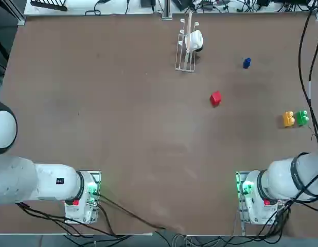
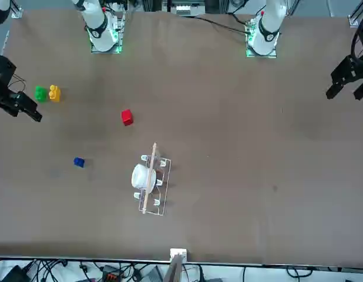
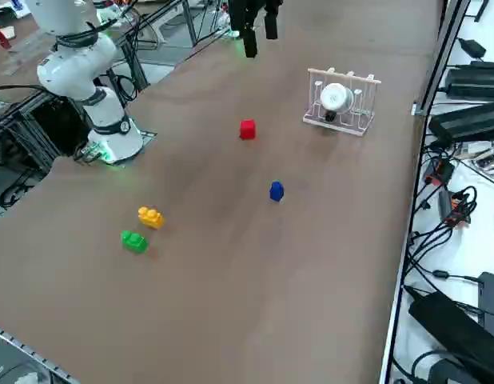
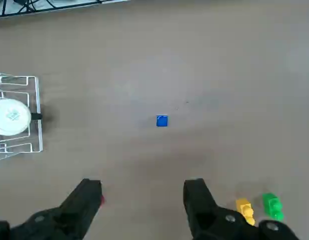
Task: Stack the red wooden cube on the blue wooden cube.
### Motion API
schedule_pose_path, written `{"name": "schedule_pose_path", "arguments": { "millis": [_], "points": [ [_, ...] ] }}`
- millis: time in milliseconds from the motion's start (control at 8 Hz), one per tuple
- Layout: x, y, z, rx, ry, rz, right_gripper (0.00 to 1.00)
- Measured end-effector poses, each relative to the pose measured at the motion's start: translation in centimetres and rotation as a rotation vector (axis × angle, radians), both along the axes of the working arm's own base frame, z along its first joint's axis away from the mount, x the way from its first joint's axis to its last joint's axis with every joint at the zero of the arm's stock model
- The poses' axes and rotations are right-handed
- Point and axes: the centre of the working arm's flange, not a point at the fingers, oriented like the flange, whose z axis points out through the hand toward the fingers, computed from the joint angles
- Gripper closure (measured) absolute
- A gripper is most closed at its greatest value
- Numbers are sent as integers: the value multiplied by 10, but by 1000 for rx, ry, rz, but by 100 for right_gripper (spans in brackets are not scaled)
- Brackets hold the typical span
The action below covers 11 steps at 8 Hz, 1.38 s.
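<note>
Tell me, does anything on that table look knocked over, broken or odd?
Nothing stands out. The red cube, blue cube, yellow block and green block sit flat on the table; the rack stands upright. The right hand hangs open above.

One camera looks straight down on my worktop (image 1: pixel 123 134); another faces me from across it; a third looks diagonally down from my right edge. My wrist camera looks down past my fingers (image 4: pixel 199 200). All four show the blue wooden cube (image 4: pixel 162 120).
</note>
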Motion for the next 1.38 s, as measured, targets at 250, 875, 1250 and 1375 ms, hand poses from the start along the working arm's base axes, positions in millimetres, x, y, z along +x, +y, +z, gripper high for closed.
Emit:
{"name": "schedule_pose_path", "arguments": {
  "millis": [250, 875, 1250, 1375],
  "points": [
    [0, 0, 0, 0, 0, 0, 0],
    [0, 10, -34, 2, 95, 18, 0],
    [-8, 72, -117, -4, 179, 122, 0],
    [-15, 100, -154, -4, 162, 171, 0]
  ]
}}
